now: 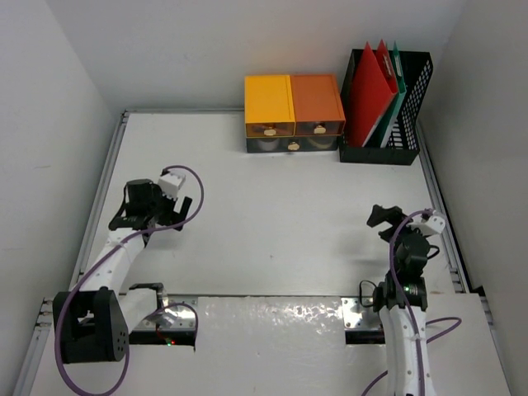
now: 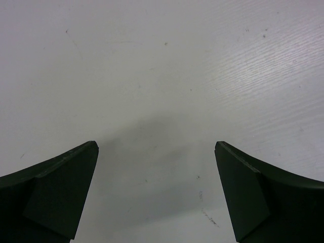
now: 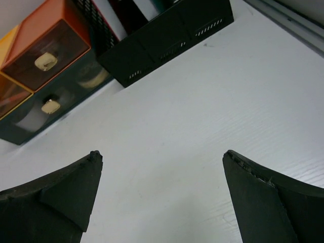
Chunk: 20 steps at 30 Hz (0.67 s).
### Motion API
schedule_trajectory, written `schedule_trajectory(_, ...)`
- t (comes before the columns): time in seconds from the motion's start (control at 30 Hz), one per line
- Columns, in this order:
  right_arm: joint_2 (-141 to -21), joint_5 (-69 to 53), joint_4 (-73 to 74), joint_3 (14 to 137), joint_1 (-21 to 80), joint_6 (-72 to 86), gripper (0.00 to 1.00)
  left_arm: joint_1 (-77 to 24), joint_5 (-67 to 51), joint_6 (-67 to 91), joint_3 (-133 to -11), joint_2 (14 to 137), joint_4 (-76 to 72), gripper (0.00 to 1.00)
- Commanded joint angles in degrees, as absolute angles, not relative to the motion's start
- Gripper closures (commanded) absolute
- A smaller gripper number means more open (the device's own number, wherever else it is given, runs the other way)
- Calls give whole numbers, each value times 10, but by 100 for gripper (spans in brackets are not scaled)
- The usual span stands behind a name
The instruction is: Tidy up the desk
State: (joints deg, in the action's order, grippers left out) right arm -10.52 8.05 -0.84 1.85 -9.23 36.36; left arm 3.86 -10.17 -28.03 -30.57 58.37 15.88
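Observation:
The desk (image 1: 272, 214) is a large white flat top with thin metal rails along its edges. My left gripper (image 1: 124, 221) hangs over its left side, pointing down, open and empty; in the left wrist view (image 2: 156, 147) only bare white surface lies between the fingers. My right gripper (image 1: 378, 218) is over the right side, open and empty; in the right wrist view (image 3: 162, 154) it faces the back right corner with nothing between the fingers.
An orange-and-yellow drawer unit (image 1: 293, 113) stands at the back middle, drawers shut; it also shows in the right wrist view (image 3: 40, 76). A black mesh file rack (image 1: 386, 107) with red and green folders stands at the back right, also in the right wrist view (image 3: 167, 40).

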Motion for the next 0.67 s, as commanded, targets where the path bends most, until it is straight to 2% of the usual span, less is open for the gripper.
schedule_trajectory(0.0, -71, 31, 64, -11, -91, 349, 1, 46, -125, -280, -296, 589, 127, 0)
schedule_trajectory(0.17, -43, 40, 152, -4, -91, 302, 1, 46, -133, -285, -293, 605, 123, 0)
schedule_trajectory(0.63, -14, 4, 126, -21, -91, 305, 1, 46, -133, -283, -289, 594, 120, 0)
